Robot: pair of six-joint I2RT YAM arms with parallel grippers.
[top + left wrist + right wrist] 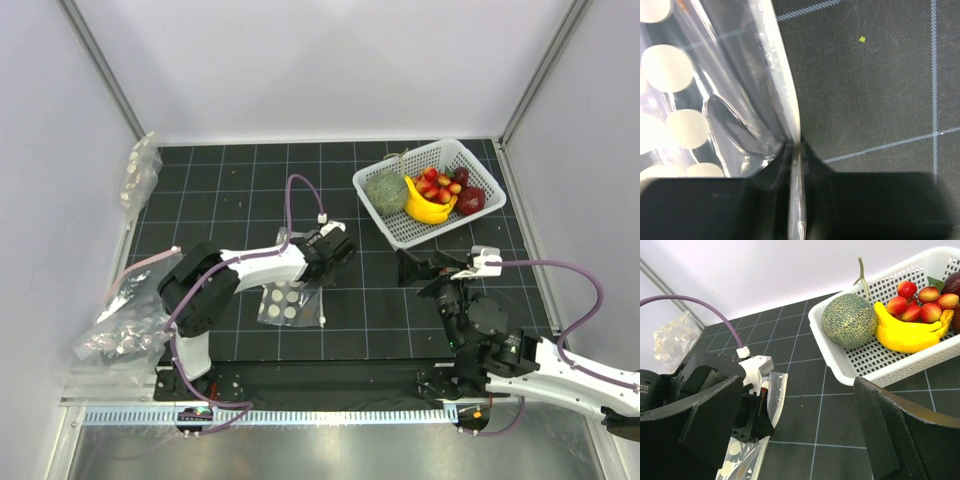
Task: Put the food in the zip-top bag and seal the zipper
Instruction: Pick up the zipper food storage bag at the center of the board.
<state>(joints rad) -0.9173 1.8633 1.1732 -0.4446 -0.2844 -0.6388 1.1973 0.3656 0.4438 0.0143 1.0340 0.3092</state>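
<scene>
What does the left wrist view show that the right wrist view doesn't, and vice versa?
Left wrist only: the left hand pinched shut on the edge of the dotted bag, seen close up. Right wrist only: the white basket holding the red fruits, banana and green melon, plus the open right hand. Both: the dotted bag, the left hand and the black grid mat.

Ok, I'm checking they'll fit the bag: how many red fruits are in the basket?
7 red fruits visible, all in the basket: a larger dark-red one at the right end and six small ones just beyond the banana, three in a far row, three nearer, next to the banana. More may be hidden underneath.
</scene>
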